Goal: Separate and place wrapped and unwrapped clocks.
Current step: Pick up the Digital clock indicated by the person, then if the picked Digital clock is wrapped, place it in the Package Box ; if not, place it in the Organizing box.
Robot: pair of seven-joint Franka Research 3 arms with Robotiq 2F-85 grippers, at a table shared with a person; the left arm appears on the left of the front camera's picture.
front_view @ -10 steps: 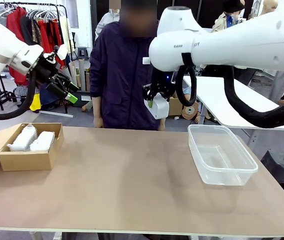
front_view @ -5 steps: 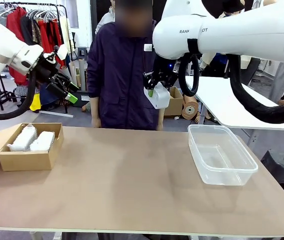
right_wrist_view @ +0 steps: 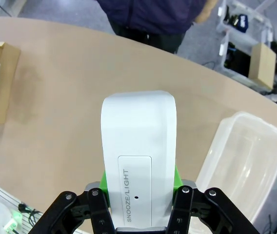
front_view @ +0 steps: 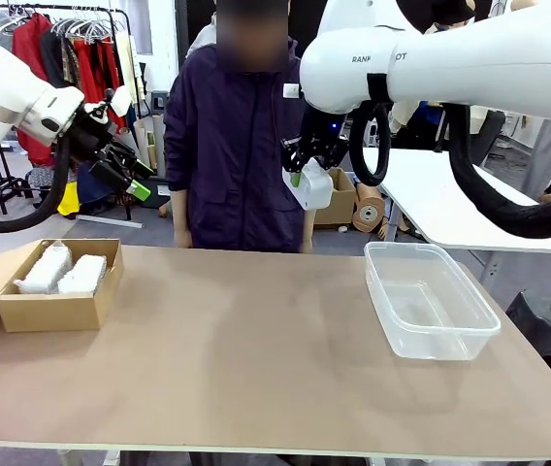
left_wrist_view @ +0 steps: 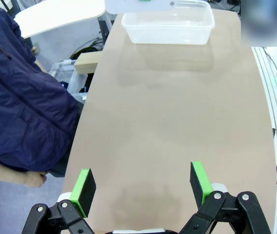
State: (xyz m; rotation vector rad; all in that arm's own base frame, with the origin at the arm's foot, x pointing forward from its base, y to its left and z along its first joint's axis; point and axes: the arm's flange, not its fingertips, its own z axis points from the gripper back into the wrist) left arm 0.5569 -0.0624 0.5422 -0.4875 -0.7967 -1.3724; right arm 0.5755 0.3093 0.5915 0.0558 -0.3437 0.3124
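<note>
My right gripper (front_view: 300,177) hangs high above the table's far middle, shut on a bare smooth white clock (front_view: 310,186). In the right wrist view that unwrapped clock (right_wrist_view: 138,156) stands between the green pads, its face reading SNOOZE/LIGHT. Two bubble-wrapped clocks (front_view: 62,271) lie side by side in the brown cardboard box (front_view: 52,309) at the table's left. High above that box my left gripper (front_view: 132,179) is held open with nothing in it; its green fingertips (left_wrist_view: 86,184) show apart over bare tabletop.
A clear plastic tub (front_view: 429,299) stands at the right of the table, to the right of and below the held clock. A person in a dark jacket (front_view: 232,146) stands at the far edge, behind the middle. The brown tabletop (front_view: 246,359) lies bare between box and tub.
The right arm has lifted the bare clock a little higher. The left arm has not moved.
</note>
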